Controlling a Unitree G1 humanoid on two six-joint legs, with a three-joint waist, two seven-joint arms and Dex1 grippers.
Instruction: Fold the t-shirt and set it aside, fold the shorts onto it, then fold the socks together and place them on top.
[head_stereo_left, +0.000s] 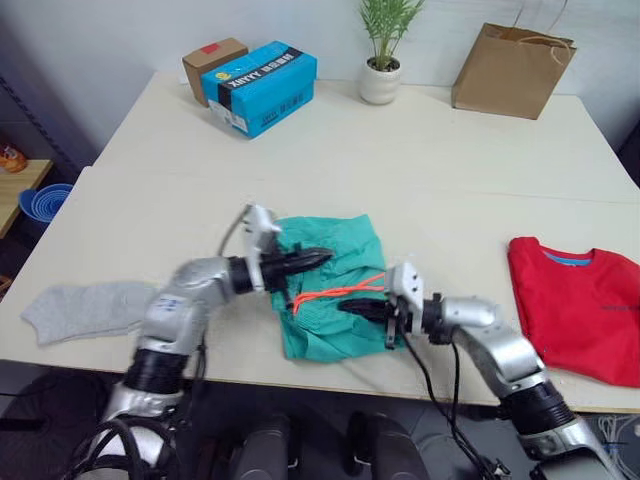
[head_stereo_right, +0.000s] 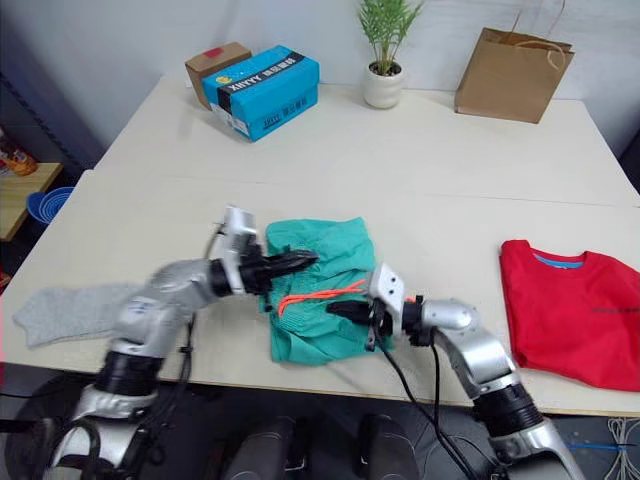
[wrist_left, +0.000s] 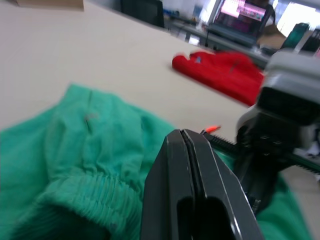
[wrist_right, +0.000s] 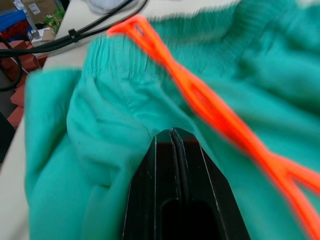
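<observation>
The teal-green shorts (head_stereo_left: 340, 240) lie bunched near the table's front edge, their neon orange drawstring (head_stereo_left: 335, 292) across the middle. My left gripper (head_stereo_left: 322, 257) is shut and hovers over the shorts' far-left part with nothing between its fingers (wrist_left: 197, 165). My right gripper (head_stereo_left: 345, 305) is shut too, its tips touching the fabric just below the drawstring (wrist_right: 200, 95). The red t-shirt (head_stereo_left: 580, 310) lies folded at the right edge of the table. Light grey socks (head_stereo_left: 85, 308) lie at the front left.
At the back of the table (head_stereo_left: 420, 170) stand a blue shoebox (head_stereo_left: 262, 85), a small cardboard box (head_stereo_left: 212, 62), a potted plant (head_stereo_left: 380, 75) and a brown paper bag (head_stereo_left: 512, 70). A blue bowl (head_stereo_left: 45, 200) sits on a side stand to the left.
</observation>
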